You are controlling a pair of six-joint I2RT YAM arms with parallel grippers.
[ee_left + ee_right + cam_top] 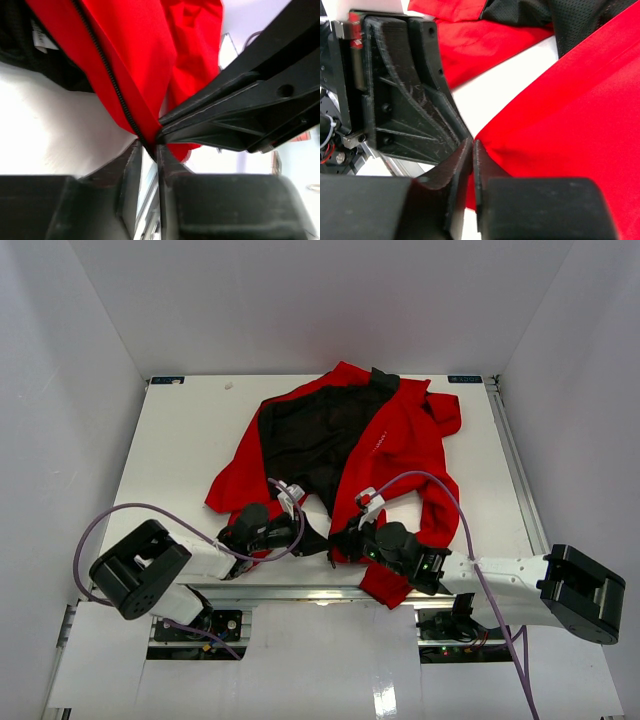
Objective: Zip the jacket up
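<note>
— So, from above, where does the jacket [400,440] sit?

— Spread open across the middle of the white table [180,440]. The collar lies toward the far side and the black lining [310,440] faces up. The lower hem is at the near edge, and one red corner hangs over it. Small white lettering [381,440] runs along the red front panel.

— And the arms?

— Both reach in to the hem. The left pincer [322,544] and the right pincer [346,540] meet just beside each other at the bottom of the front opening. Whether they grip anything is too small to tell from up there.

— Then the left wrist view?

— The left pincer [149,149] has its tips drawn together on the bottom end of the zipper teeth [107,70], so it is clenched on that edge of the jacket [145,50]. The right pincer's fingers [240,115] come in from the right and touch the same red corner. A white label [40,37] shows on the lining at upper left.

— And the right wrist?

— The right pincer [472,145] is clamped, with red cloth of the jacket [570,125] pinched between its tips. The left pincer's fingers [410,100] stand just to the left, tip nearly against tip. Bare table [490,90] shows behind them, then more red fabric and the mesh lining [580,20].
</note>
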